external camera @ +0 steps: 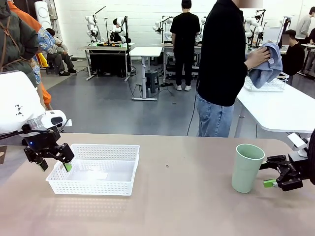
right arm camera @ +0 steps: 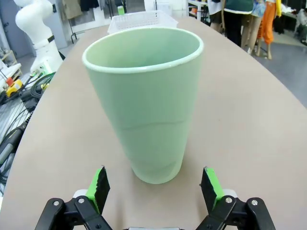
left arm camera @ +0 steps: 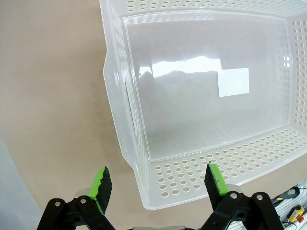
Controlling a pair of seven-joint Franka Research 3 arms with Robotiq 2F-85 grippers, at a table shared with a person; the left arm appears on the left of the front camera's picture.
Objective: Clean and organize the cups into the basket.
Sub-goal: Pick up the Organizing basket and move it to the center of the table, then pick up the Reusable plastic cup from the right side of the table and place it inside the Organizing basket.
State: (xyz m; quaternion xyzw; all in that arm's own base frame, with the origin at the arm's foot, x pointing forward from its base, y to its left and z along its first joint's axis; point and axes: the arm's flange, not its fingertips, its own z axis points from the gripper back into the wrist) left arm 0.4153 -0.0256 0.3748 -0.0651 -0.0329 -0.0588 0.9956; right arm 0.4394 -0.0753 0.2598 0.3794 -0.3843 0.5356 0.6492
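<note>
Front view: mint green cup (external camera: 247,167) upright on the desk (external camera: 177,211), right side, well apart from the white basket (external camera: 93,188) at left. Basket empty. Right pincer (external camera: 268,173) open, facing the cup's base, no contact. Left pincer (external camera: 55,166) open over the basket's left end. Person's hand (external camera: 258,58) holds a blue cloth (external camera: 268,69). Progress: early; no cup basketed yet.

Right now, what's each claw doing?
Left claw: open, empty, at the basket.
Right claw: open, beside the green cup, not gripping it.
</note>
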